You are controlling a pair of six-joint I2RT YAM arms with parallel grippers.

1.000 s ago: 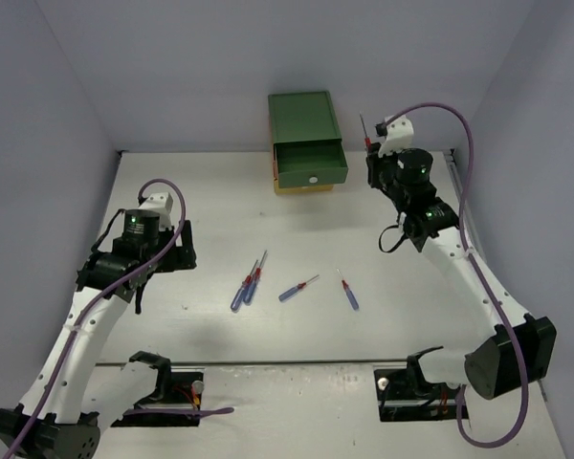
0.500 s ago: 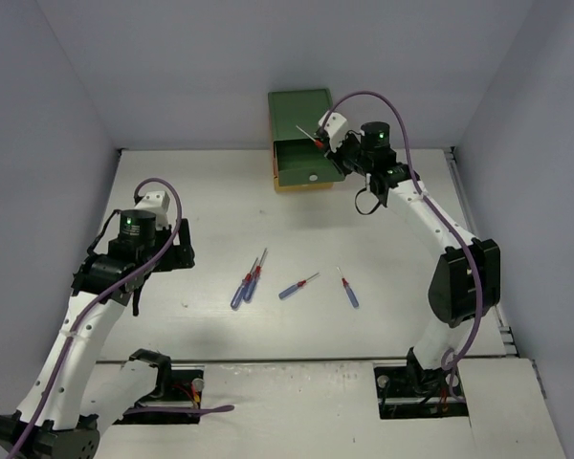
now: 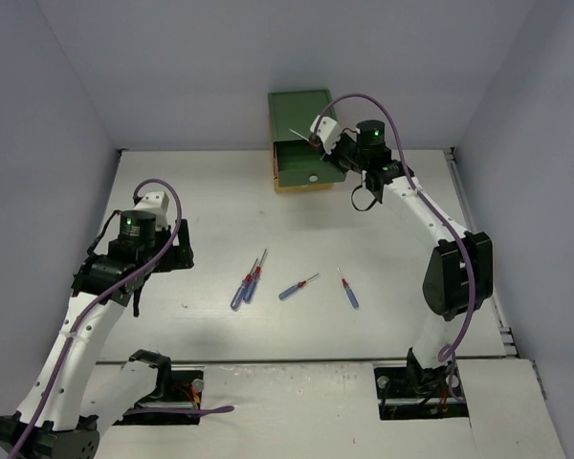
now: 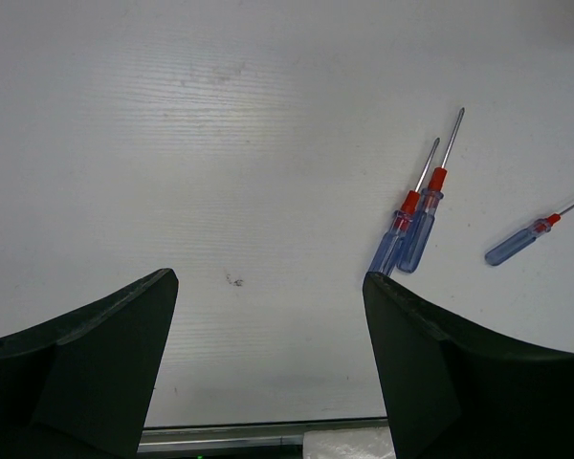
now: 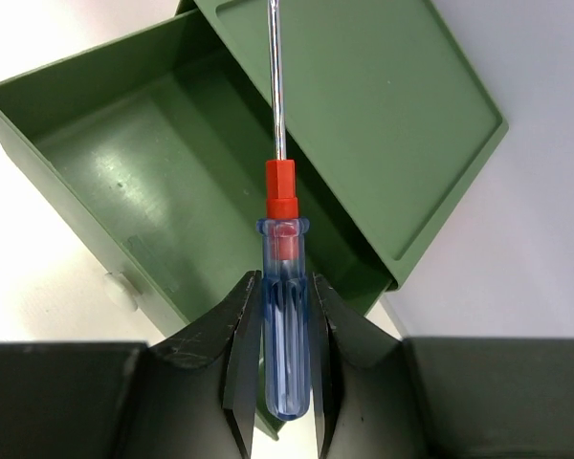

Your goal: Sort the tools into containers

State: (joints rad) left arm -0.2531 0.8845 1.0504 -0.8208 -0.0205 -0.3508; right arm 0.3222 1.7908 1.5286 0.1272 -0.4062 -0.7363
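Note:
My right gripper (image 5: 285,287) is shut on a blue-handled screwdriver (image 5: 285,325) with a red collar and holds it over the open green drawer (image 5: 172,182), shaft pointing at the cabinet top. From above the right gripper (image 3: 318,142) sits at the drawer (image 3: 306,163) at the far table edge. Several more blue-and-red screwdrivers lie mid-table: a pair (image 3: 250,281), one (image 3: 297,288) and one (image 3: 348,291). My left gripper (image 4: 268,287) is open and empty above bare table, left of the pair (image 4: 416,225); from above the left gripper (image 3: 134,287) hangs at the left.
The green cabinet top (image 3: 300,117) stands against the back wall, with orange and yellow edges (image 3: 277,182) showing under the open drawer. The drawer front has a white knob (image 3: 313,178). Grey walls close in the table on three sides.
My right arm swung left from the back right of the table to the green drawer, carrying the screwdriver. The left arm and the screwdrivers on the table stayed put.

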